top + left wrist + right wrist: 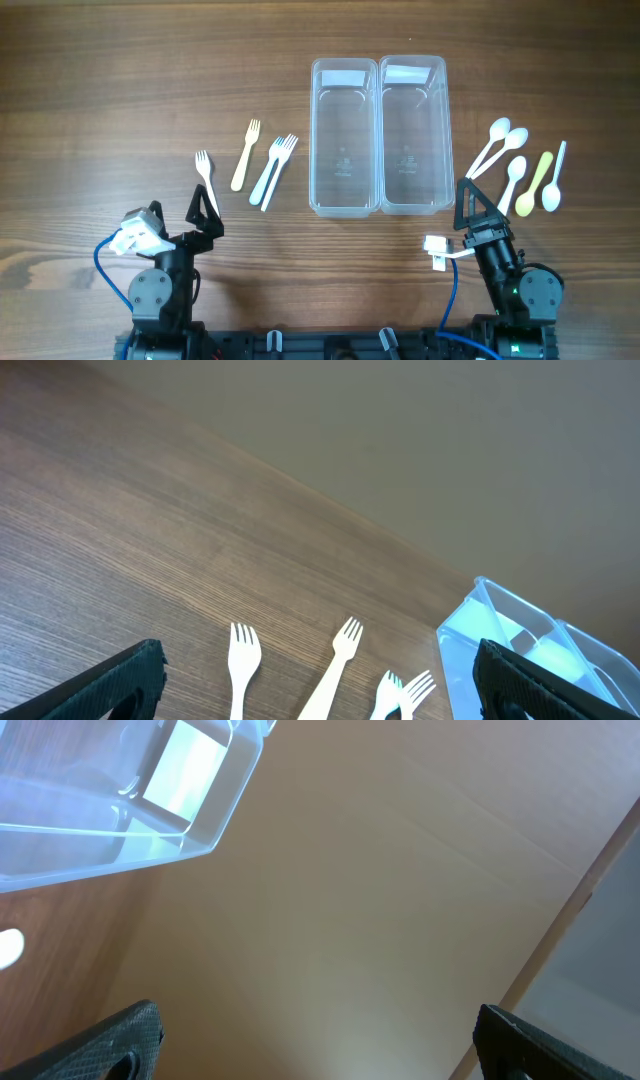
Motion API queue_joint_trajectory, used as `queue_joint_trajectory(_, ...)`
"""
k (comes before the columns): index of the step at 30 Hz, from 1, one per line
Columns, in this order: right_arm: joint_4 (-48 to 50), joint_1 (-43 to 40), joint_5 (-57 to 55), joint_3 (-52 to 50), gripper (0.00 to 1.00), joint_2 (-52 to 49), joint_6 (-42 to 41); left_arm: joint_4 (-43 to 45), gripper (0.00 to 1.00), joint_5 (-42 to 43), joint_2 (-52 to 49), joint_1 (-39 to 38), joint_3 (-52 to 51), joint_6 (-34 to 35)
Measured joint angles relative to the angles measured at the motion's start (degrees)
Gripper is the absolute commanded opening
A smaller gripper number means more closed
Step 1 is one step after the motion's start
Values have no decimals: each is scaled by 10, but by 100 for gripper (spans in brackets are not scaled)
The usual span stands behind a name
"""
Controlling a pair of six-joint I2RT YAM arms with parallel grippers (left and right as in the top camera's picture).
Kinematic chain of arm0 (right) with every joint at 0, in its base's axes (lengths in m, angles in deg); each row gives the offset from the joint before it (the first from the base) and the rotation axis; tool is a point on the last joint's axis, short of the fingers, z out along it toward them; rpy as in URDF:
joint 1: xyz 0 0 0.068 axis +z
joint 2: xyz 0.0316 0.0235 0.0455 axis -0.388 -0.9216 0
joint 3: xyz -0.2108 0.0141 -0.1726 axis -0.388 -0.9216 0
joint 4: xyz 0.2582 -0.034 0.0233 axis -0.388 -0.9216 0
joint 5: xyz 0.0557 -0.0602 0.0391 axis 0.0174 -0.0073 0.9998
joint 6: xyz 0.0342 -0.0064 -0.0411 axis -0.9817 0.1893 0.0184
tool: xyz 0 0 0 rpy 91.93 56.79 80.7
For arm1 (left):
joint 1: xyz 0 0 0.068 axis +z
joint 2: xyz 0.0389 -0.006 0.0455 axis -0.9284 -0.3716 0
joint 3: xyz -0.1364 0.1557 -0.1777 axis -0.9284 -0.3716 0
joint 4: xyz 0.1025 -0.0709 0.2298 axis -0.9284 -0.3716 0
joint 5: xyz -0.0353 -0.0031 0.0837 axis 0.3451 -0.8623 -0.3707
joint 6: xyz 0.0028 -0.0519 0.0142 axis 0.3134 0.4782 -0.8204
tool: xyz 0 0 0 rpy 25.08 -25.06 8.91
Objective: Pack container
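Two clear plastic containers stand side by side at the table's middle, the left one [344, 136] and the right one [413, 133], both empty. Several plastic forks lie left of them: a white fork [206, 174], a cream fork [245, 154], and two overlapping pale forks [274, 170]. Several spoons [522, 170] lie right of the containers. My left gripper [205, 210] is open and empty, just below the white fork. My right gripper [475, 205] is open and empty, near the right container's front corner. The forks [340, 660] and a container [520, 650] show in the left wrist view.
The wooden table [120, 90] stretches around the objects. A container corner [150, 790] and one white spoon tip [8, 948] show in the right wrist view. Both arm bases sit at the table's front edge.
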State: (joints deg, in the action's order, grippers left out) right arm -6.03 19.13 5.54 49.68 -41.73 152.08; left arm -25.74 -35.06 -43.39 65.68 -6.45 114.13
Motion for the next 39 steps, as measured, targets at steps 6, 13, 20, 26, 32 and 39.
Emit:
queue_joint_trajectory(6,0,0,0,0,100,0,0,0,100,2,-11,0,0,0)
queue_joint_trajectory(13,0,0,0,0,100,0,0,0,100,2,-26,0,0,0)
queue_joint_trajectory(20,0,0,0,0,100,0,0,0,100,2,-52,0,0,0)
queue_joint_trajectory(26,0,0,0,0,100,0,0,0,100,2,-81,0,0,0)
queue_joint_trajectory(32,4,0,0,0,100,0,0,0,100,2,-94,0,0,0)
queue_joint_trajectory(39,5,0,42,0,100,0,0,-1,100,2,-95,0,0,0)
